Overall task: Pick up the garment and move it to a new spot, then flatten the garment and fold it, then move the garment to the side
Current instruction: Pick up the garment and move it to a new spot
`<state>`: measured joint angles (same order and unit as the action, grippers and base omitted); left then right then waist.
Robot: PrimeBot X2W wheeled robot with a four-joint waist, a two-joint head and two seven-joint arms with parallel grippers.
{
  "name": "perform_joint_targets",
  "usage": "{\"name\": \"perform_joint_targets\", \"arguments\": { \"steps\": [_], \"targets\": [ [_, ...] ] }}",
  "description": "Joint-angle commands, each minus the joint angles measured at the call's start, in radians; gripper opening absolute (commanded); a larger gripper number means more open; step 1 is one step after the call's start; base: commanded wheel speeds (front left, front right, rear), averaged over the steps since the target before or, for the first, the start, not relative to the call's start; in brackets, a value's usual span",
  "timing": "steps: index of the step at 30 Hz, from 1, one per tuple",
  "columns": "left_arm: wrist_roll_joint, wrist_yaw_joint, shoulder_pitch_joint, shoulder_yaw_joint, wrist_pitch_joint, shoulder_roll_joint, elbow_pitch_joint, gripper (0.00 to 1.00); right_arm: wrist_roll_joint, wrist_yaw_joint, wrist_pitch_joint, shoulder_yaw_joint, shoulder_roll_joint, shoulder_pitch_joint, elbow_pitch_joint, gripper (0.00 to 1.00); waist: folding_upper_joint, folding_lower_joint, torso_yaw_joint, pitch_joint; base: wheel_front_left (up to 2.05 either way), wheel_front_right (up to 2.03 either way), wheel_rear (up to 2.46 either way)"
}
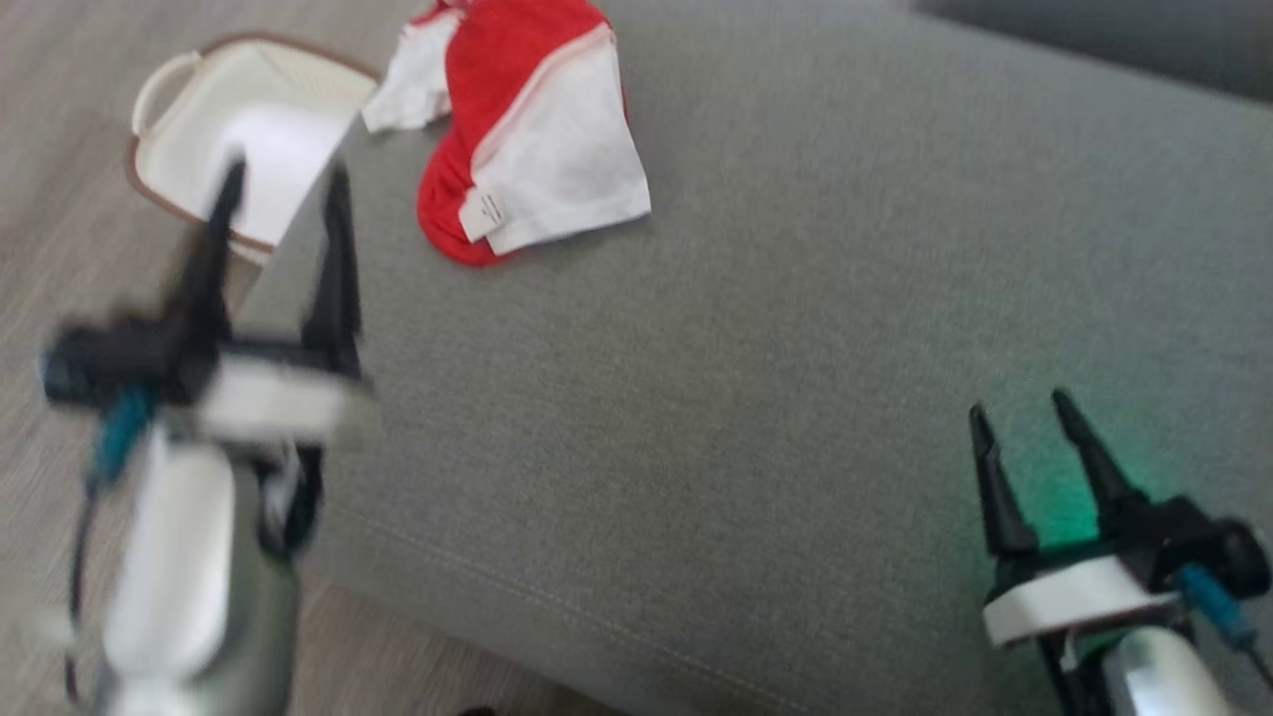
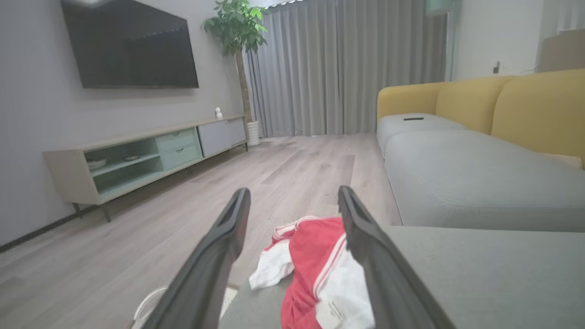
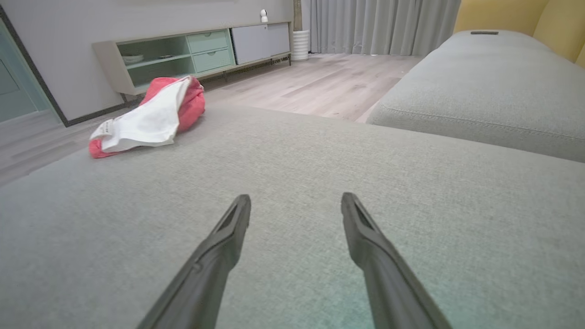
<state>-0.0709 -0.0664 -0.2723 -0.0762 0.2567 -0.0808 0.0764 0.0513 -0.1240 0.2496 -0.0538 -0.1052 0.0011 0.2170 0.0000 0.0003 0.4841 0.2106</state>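
The left gripper, blurred in the head view, has its two dark fingers spread wide with nothing between them. It hangs over the left edge of the grey sofa cushion, fingers pointing towards the red and white garment. The right gripper is likewise spread and empty, low above the cushion's right part and well apart from the garment. The garment lies crumpled at the cushion's far left corner with a white label showing on its near hem; neither gripper touches it. On the wood floor just beside that corner stands a white laundry basket with a brown rim. Its inside shows pale, and I cannot tell whether anything lies in it. In the left wrist view a low TV cabinet stands along the wall, with a dish on its open shelf.
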Motion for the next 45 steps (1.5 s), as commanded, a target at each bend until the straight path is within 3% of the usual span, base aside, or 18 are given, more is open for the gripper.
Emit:
{"name": "perform_joint_targets", "arguments": {
  "steps": [1, 11, 15, 19, 26, 27, 28, 29, 37, 45],
  "targets": [
    [-0.008, -0.007, -0.086, 0.045, 0.005, -0.034, 0.0, 1.0, -0.007, -0.007, 0.012, -0.021, -0.021, -0.034, -0.034, 1.0, 0.0, -0.0003, -0.016, 0.066, 0.0, 0.0, 0.0],
    [-0.11, -0.059, -0.653, -0.002, -0.15, -0.097, 0.505, 1.0, -0.02, -0.007, 0.012, -0.057, -0.109, -0.163, -0.061, 1.0, 0.0, -0.0003, -0.107, 0.215, 0.0, 0.0, 0.0],
    [-0.182, -0.063, -0.814, -0.02, -0.29, -0.115, 0.763, 1.0, -0.029, -0.007, 0.012, -0.072, -0.123, -0.2, -0.091, 1.0, 0.0, -0.0003, -0.172, 0.27, 0.0, 0.0, 0.0],
    [-0.249, -0.064, -0.882, -0.063, -0.402, -0.126, 0.929, 1.0, -0.037, -0.007, 0.012, -0.064, -0.135, -0.22, -0.129, 1.0, 0.0, -0.0003, -0.219, 0.322, 0.0, 0.0, 0.0],
    [-0.275, -0.064, -0.897, -0.086, -0.388, -0.163, 1.059, 1.0, -0.046, -0.007, 0.012, -0.051, -0.137, -0.234, -0.18, 1.0, 0.0, -0.0003, -0.252, 0.373, 0.0, 0.0, 0.0],
    [-0.276, -0.064, -0.898, -0.09, -0.377, -0.163, 1.069, 0.85, -0.047, -0.007, 0.012, -0.049, -0.136, -0.235, -0.184, 1.0, 0.0, -0.0003, -0.254, 0.378, 0.0, 0.0, 0.0],
    [-0.278, -0.064, -0.901, -0.09, -0.36, -0.167, 1.077, 0.36, -0.049, -0.007, 0.012, -0.047, -0.135, -0.236, -0.188, 1.0, 0.0, -0.0003, -0.254, 0.383, 0.0, 0.0, 0.0],
    [-0.277, -0.064, -0.904, -0.095, -0.345, -0.169, 1.084, 0.0, -0.05, -0.007, 0.012, -0.046, -0.133, -0.236, -0.191, 1.0, 0.0, -0.0003, -0.253, 0.385, 0.0, 0.0, 0.0],
    [-0.245, -0.059, -0.956, -0.124, -0.132, -0.208, 1.093, 0.0, -0.041, -0.007, 0.012, -0.048, -0.105, -0.239, -0.178, 1.0, 0.0, -0.0003, -0.244, 0.307, 0.0, 0.0, 0.0],
    [-0.231, -0.063, -0.989, -0.194, -0.051, -0.201, 1.061, 0.0, -0.021, -0.007, 0.012, -0.053, -0.039, -0.21, -0.172, 1.0, 0.0, -0.0003, -0.277, 0.122, 0.0, 0.0, 0.0]
  ]
}}
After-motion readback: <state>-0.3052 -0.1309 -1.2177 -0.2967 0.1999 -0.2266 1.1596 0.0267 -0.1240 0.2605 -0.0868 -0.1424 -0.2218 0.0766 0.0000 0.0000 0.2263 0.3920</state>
